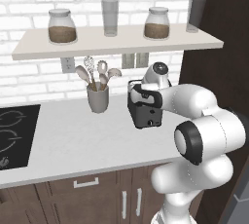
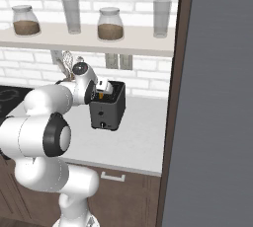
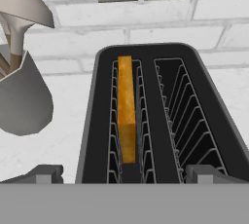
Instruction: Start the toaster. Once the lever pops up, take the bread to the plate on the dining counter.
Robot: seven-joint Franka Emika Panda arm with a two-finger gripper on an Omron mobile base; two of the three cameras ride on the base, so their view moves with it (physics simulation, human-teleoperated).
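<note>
toaster (image 3: 146, 121) holds bread (image 3: 126, 111) in left slot.

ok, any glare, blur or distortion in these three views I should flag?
Left base view: flat even light, soft shadow under the shelf, no glare. Right base view: dark panel covers the right side. Hand view: strong perspective stretch on the toaster, bread sharp, utensil cup looms large and cropped.

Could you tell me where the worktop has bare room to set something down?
The worktop lies bare between the cooktop and the toaster. It is crowded at the toaster, where the open gripper hovers beside the utensil cup.
</note>
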